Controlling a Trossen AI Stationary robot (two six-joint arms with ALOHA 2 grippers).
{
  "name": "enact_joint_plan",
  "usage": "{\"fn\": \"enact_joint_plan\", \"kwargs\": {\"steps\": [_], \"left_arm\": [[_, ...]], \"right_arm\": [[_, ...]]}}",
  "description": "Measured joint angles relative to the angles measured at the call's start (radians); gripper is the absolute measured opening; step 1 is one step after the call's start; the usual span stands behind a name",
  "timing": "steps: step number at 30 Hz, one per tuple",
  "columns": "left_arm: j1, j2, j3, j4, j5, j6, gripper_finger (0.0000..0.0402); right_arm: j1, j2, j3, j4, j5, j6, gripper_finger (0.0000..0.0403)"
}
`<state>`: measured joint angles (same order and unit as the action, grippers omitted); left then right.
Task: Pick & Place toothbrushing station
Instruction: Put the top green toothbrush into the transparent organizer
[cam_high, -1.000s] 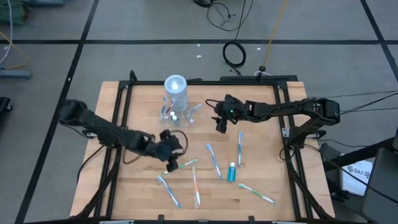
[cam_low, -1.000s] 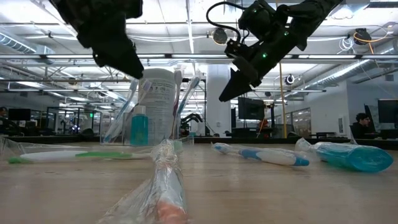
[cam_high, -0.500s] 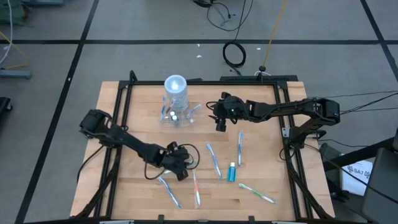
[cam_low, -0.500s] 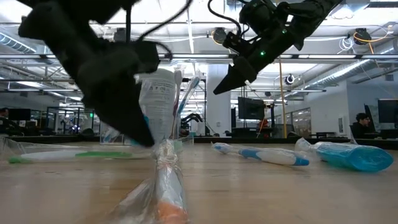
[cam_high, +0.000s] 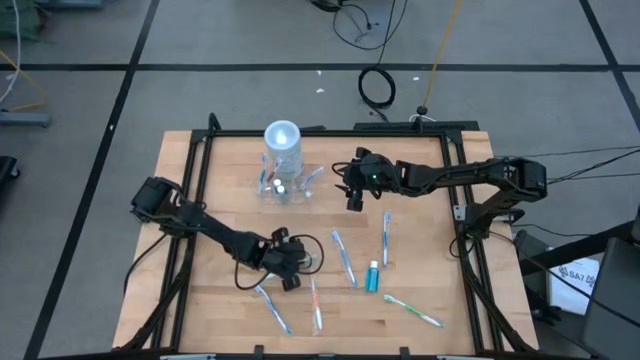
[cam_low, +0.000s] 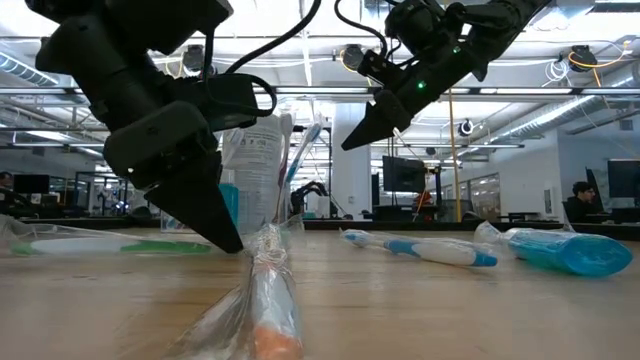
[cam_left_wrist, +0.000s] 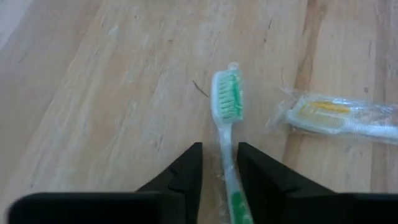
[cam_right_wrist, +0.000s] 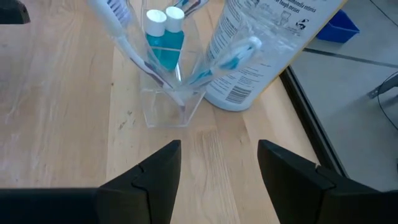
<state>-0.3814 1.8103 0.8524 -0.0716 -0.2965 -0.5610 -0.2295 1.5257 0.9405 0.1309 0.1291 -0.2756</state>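
Note:
The toothbrushing station stands at the far middle of the table: a white labelled canister with a pale round top (cam_high: 282, 138) and a low clear tray (cam_high: 286, 186) holding toothbrushes and teal tubes. It also shows in the right wrist view (cam_right_wrist: 174, 99) and the low view (cam_low: 256, 150). My right gripper (cam_high: 352, 198) hovers open to the station's right, fingers pointing at it (cam_right_wrist: 217, 155). My left gripper (cam_high: 288, 266) is low at the table in the near middle. It is open, with its fingers (cam_left_wrist: 220, 149) on either side of a green toothbrush's handle (cam_left_wrist: 225, 124), which lies flat on the table.
Loose toothbrushes lie on the near half of the table: blue ones (cam_high: 344, 258) (cam_high: 386, 238) (cam_high: 272, 307), a green one (cam_high: 412, 311) and a wrapped orange one (cam_high: 314, 300). A teal tube (cam_high: 373, 277) lies among them. A black frame rail (cam_high: 330, 131) edges the table.
My left gripper has gone toward the table's near edge and a little right. It has come down to the table over the green toothbrush, which now lies between its fingers. The station has not moved.

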Motion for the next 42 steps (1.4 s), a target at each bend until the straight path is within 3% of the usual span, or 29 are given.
{"fn": "enact_joint_plan", "kwargs": {"steps": [6,14,20,25,30,33,38,42], "left_arm": [[0.016,0.001,0.000,-0.031,0.010,0.003,0.0013],[0.027,-0.108,-0.009,-0.070,-0.008,0.073,0.0021],[0.007,-0.311,-0.004,-0.200,-0.187,0.104,0.0014],[-0.007,-0.494,-0.004,-0.251,-0.335,0.221,0.0011],[0.002,-0.639,-0.003,-0.221,-0.589,0.350,0.0012],[0.016,-0.697,-0.003,-0.216,-0.692,0.399,0.0020],[0.065,-0.727,-0.038,-0.147,-0.752,0.465,0.0005],[0.126,-0.732,-0.184,0.159,-0.705,0.606,0.0014]], "right_arm": [[0.001,0.000,0.000,0.000,0.000,0.002,0.0203],[0.002,0.000,0.000,-0.002,0.000,0.046,0.0203],[0.002,0.000,0.000,-0.002,0.000,0.047,0.0202],[0.002,0.000,0.000,0.003,0.000,0.047,0.0203],[0.002,0.000,0.000,0.025,0.000,0.081,0.0205],[0.002,0.000,0.000,0.026,0.000,0.080,0.0205],[0.002,0.000,0.000,0.031,0.000,0.079,0.0202],[0.002,0.000,0.000,0.039,0.000,0.079,0.0203]]}}
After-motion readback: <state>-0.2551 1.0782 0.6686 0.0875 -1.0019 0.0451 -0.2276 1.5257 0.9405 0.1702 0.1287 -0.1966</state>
